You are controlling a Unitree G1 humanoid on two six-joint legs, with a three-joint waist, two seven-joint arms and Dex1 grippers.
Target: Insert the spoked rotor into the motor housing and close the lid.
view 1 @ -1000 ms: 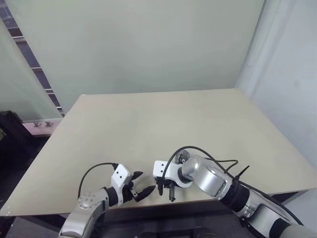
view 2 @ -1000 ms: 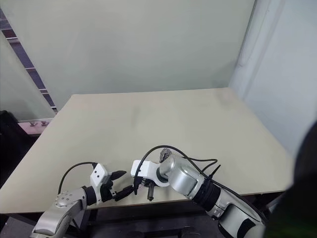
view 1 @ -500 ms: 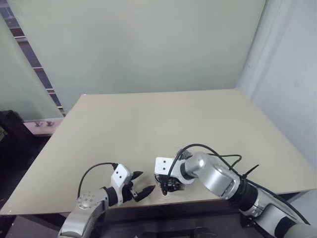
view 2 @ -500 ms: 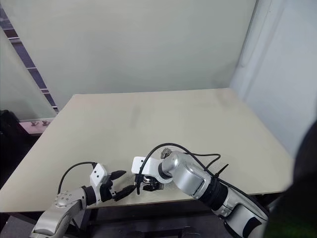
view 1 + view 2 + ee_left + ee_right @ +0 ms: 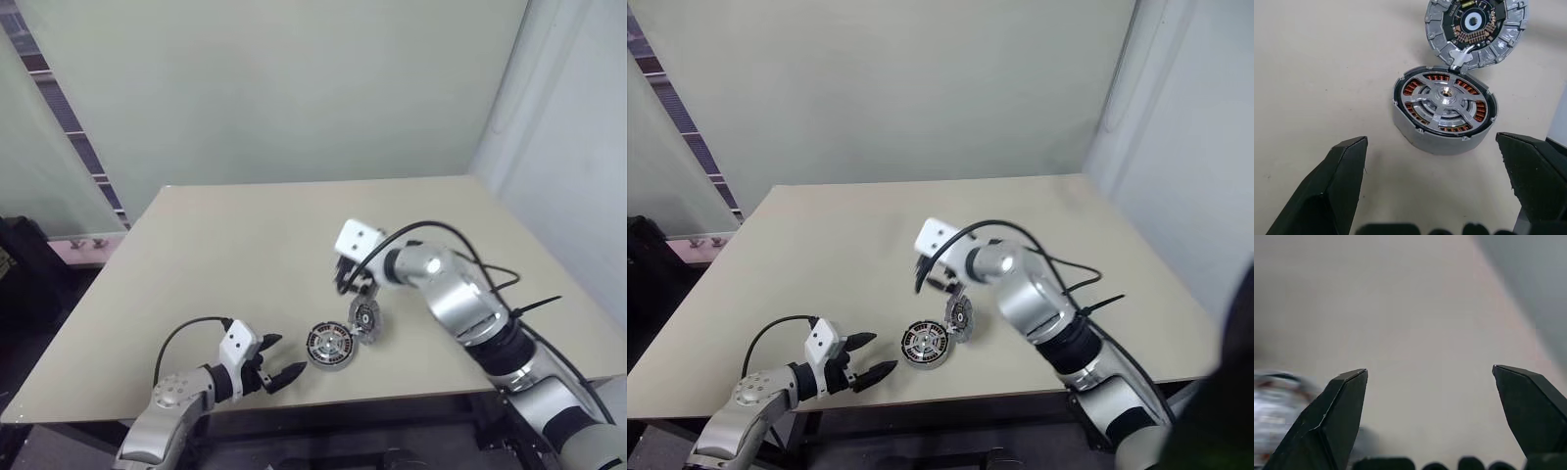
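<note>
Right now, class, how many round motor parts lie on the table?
2 on view: the housing with the spoked rotor inside, near the table's front edge, and the lid touching its far rim, leaning open. Smaller parts may be hidden.

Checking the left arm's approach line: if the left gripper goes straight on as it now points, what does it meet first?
Probably the motor housing, spoked rotor already seated; it sits centred between the open left gripper fingers. Lid lies beyond.

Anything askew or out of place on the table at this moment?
Yes: the lid is not flat on the table. It stands tilted, its lower edge propped on the rim of the motor housing, with its inner face showing. The spoked rotor sits level inside the housing. Nothing looks spilled or damaged.
</note>
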